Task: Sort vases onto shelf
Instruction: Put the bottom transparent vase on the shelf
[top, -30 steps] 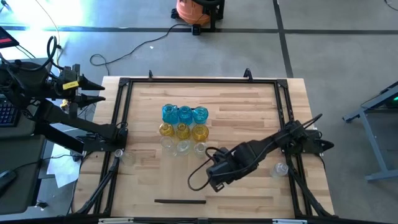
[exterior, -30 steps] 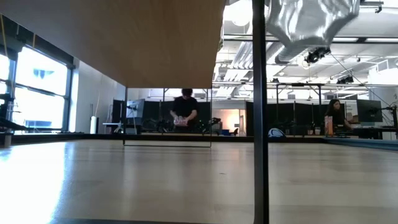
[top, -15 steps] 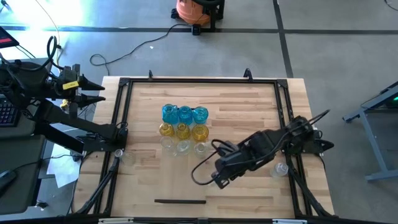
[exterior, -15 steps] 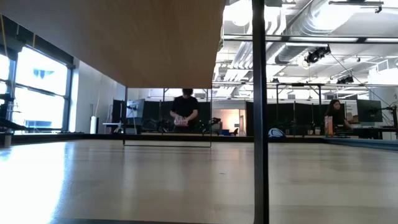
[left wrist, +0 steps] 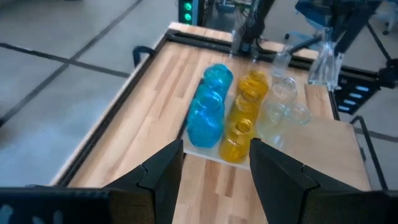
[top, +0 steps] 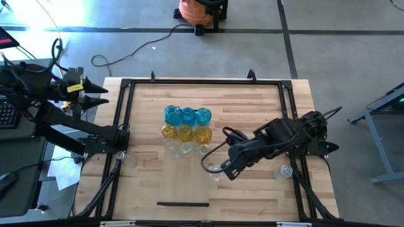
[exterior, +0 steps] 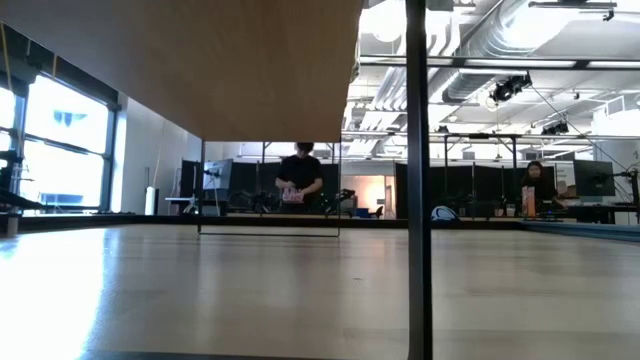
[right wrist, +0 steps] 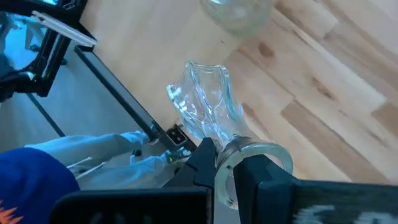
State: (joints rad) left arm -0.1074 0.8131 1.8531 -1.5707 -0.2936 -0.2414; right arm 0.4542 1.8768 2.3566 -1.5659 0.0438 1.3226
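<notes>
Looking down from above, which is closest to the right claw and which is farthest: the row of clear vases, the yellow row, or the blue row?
Measured from the right gripper, which is shut on a clear vase:
1. Clear row, nearest the table's front.
2. Yellow row, in the middle.
3. Blue row, farthest back.

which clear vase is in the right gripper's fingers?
The clear vase gripped by its rim in the right gripper, near the table's front; the other clear vases stand free.
</notes>
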